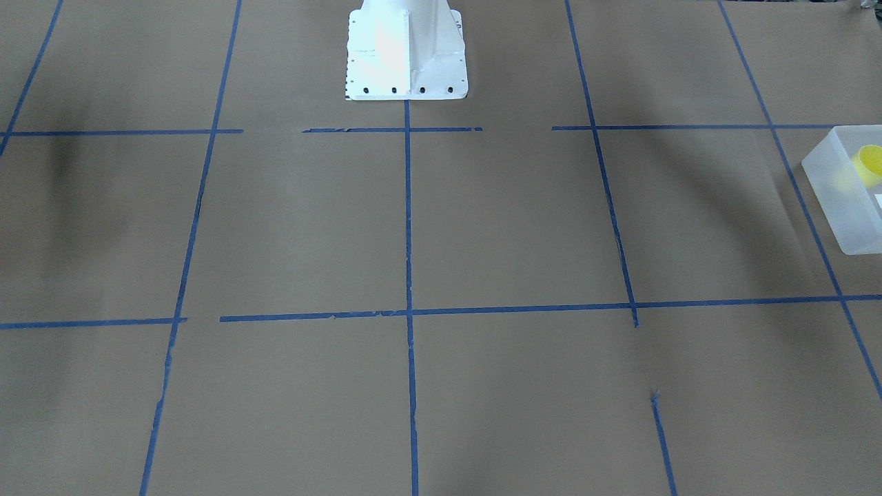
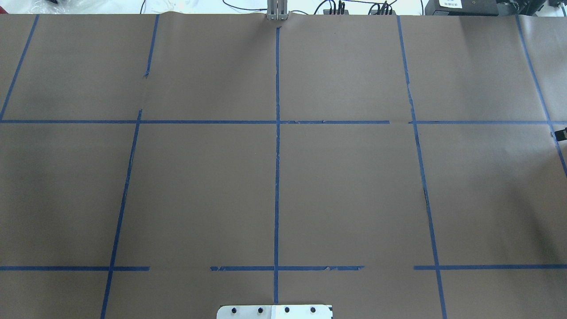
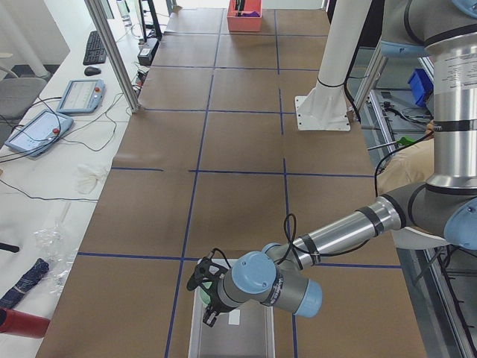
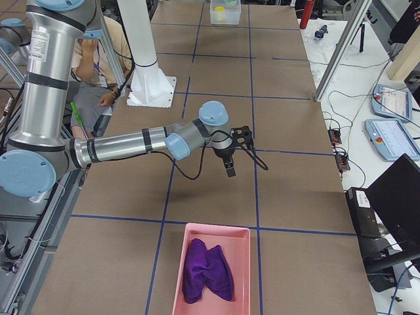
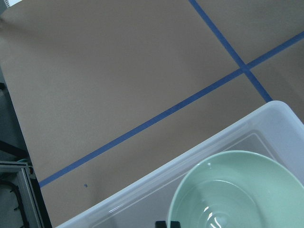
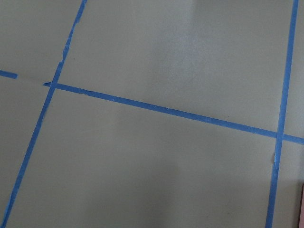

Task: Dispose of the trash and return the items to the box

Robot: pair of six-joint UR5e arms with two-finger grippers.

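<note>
The frosted translucent box [image 1: 837, 200] stands at the table's end on my left, and the yellow cup [image 1: 869, 164] lies inside it. The box also shows in the exterior left view [image 3: 253, 335] and the left wrist view [image 5: 142, 190]. My left gripper [image 3: 211, 317] hangs over the box's near end. Its dark fingertips [image 5: 162, 224] just show close together at the bottom edge of the left wrist view, with the rim of a bowl between them. My right gripper [image 4: 230, 172] hovers above bare table. It shows only in the exterior right view, and it is open.
My left gripper holds a round pale green bowl [image 5: 242, 190] above the box. A pink tray [image 4: 243, 262] with a purple cloth [image 4: 207, 269] lies at the table's end on my right. Blue tape lines cross the brown table; the white base [image 1: 406, 52] stands at its edge.
</note>
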